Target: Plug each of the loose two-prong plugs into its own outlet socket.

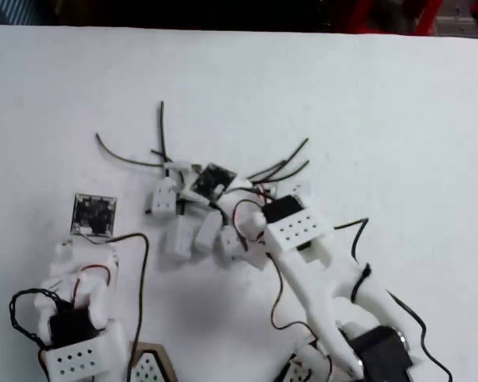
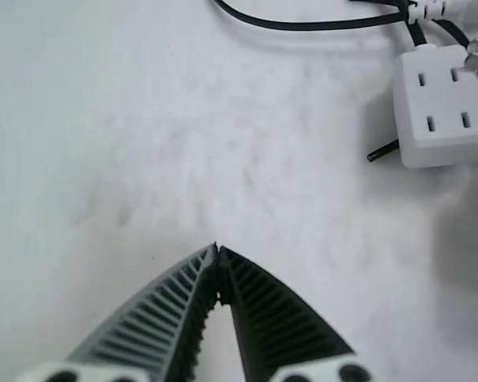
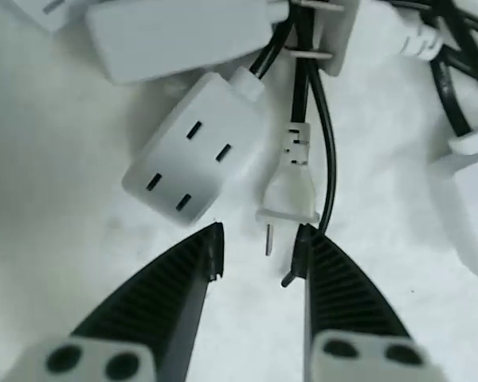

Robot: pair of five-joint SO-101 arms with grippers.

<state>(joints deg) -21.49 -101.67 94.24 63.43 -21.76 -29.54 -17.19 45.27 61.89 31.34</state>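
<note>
Two grippers: left gripper clenched tip to tip, holding nothing; right gripper parted, flanking prongs of white two-prong plug.

The right gripper stands open over the white table, its dark ribbed fingers flanking the prongs of a white two-prong plug at mid-frame (a black cord curves past it), just beside a white outlet block.
</note>
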